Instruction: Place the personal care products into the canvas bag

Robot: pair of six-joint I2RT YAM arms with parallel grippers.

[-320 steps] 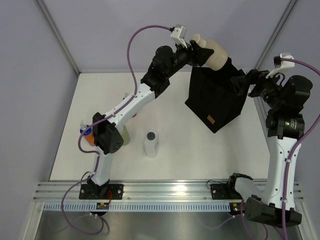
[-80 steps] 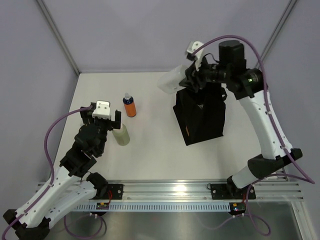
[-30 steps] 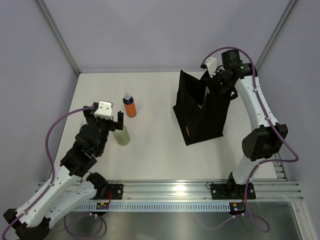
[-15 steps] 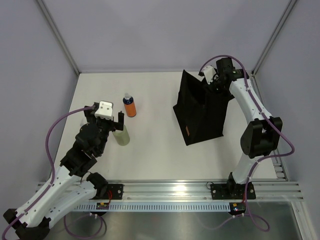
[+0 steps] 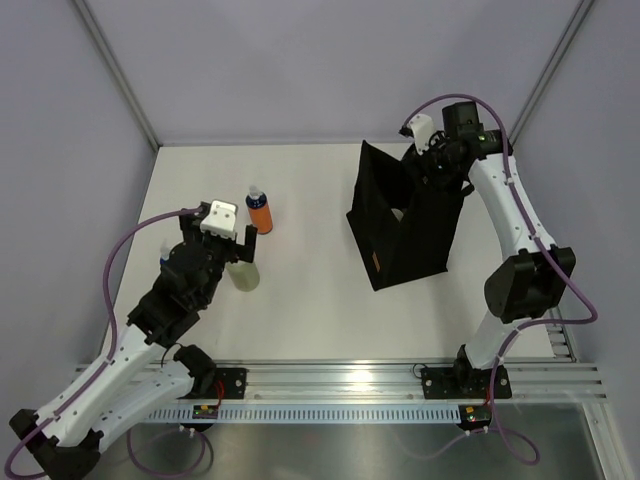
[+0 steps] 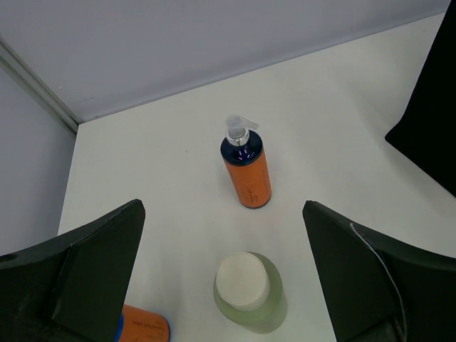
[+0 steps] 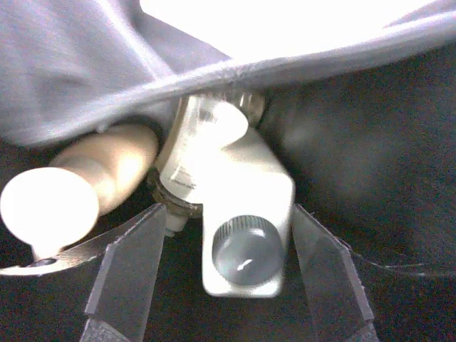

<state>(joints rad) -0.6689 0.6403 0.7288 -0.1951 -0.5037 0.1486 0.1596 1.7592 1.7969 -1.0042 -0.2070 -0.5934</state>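
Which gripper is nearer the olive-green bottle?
Left. The left gripper hovers just above the olive-green bottle; the right gripper is far off, at the canvas bag mouth.

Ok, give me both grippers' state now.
Left gripper: open, holding nothing.
Right gripper: open inside the bag, white bottle between its fingers, not clamped.
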